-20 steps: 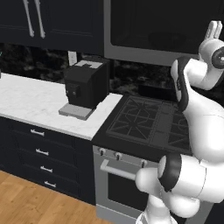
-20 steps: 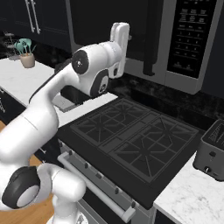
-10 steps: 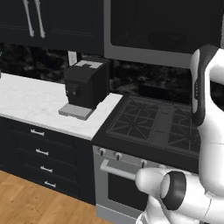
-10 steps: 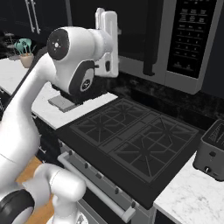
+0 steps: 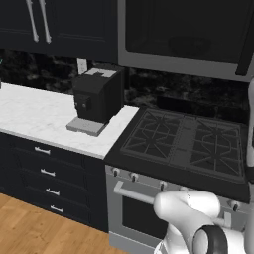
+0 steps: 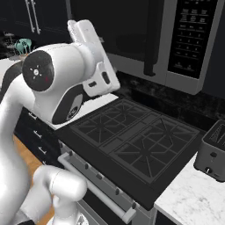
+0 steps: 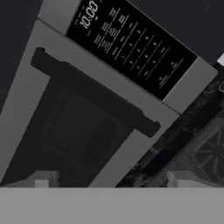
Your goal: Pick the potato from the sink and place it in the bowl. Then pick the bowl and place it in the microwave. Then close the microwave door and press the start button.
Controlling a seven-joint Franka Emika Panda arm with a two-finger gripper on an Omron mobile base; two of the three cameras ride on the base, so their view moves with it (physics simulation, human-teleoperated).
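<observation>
Left base view gives us the white marble counter (image 5: 34,116) with a black coffee machine (image 5: 96,98) standing on it, just beside the black gas stove (image 5: 186,144), whose oven front carries a pale bar handle (image 5: 134,194) and a row of knobs. Above the stove we see the microwave (image 5: 183,37) built in under the dark cabinets (image 5: 54,25); its door (image 5: 178,30) lies flush with the frame, and through the dark glass we can faintly make out a low rounded shape that we cannot identify. Right base view shows us the arm (image 6: 61,88) bent high in front of the same microwave (image 6: 176,44), with the long dark door handle (image 6: 151,39) upright beside the black control panel (image 6: 191,33); a grey toaster (image 6: 213,151) sits on the counter to the right of the stove (image 6: 132,136), and a pot of teal utensils (image 6: 22,46) stands far left. Hand view, rolled sideways, looks at the microwave front: we read a white clock display (image 7: 89,11) at the head of the control panel (image 7: 131,46), the handle (image 7: 94,94) crossing the picture on a slant, and the door window (image 7: 65,131) with a vague dark form behind it. The gripper (image 7: 111,179) stands spread wide, its two pale finger tips (image 7: 41,180) far apart and nothing between them.
</observation>
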